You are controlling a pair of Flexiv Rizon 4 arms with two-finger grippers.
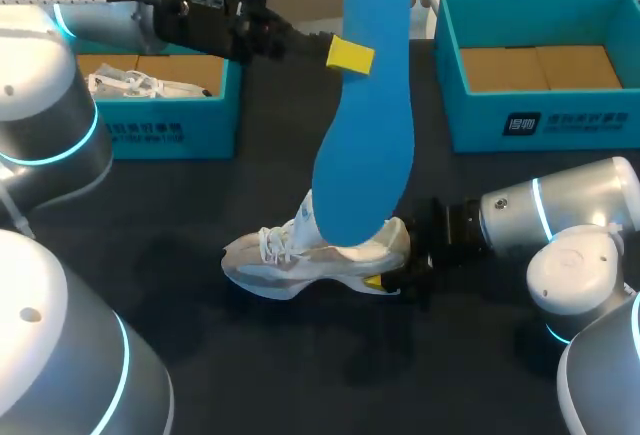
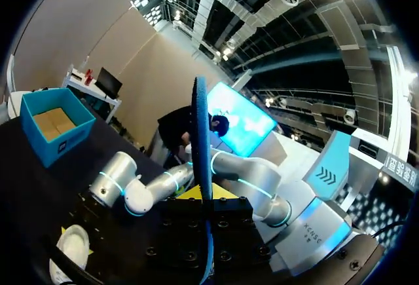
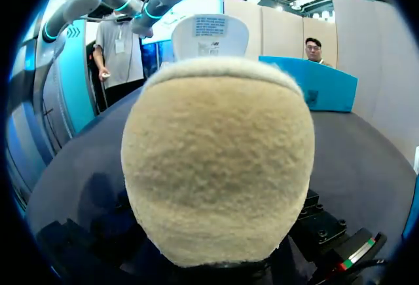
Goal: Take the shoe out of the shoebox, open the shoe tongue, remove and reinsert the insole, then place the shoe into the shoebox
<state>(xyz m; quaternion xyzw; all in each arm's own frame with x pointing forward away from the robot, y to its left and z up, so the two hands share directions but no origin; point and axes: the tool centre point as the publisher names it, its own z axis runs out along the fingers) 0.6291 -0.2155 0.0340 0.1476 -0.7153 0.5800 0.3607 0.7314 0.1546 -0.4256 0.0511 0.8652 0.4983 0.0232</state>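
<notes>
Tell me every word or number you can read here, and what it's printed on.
Right shoebox front: white print, too small to read.
Left shoebox front: dark print, too blurred to read.
Label on the shoe tongue: too small to read.
White robot base: "XENSE".

Insole (image 1: 365, 105): smooth matt blue foam, thin edge.
Shoe (image 1: 300, 255): white woven cloth upper, cord laces, smooth pale sole.
Heel (image 3: 216, 160): fuzzy cream fleece, rough nap.
Table (image 1: 250, 375): dark, matt.
10 o'clock box (image 1: 170, 135) and 2 o'clock box (image 1: 480, 125), placed from shoe: matt teal card outside, plain brown card inside.
Left arm (image 1: 50, 105), right arm (image 1: 575, 210): glossy smooth silver-white shells.
Left gripper (image 1: 350, 53): matt black body, matt yellow tip.
</notes>
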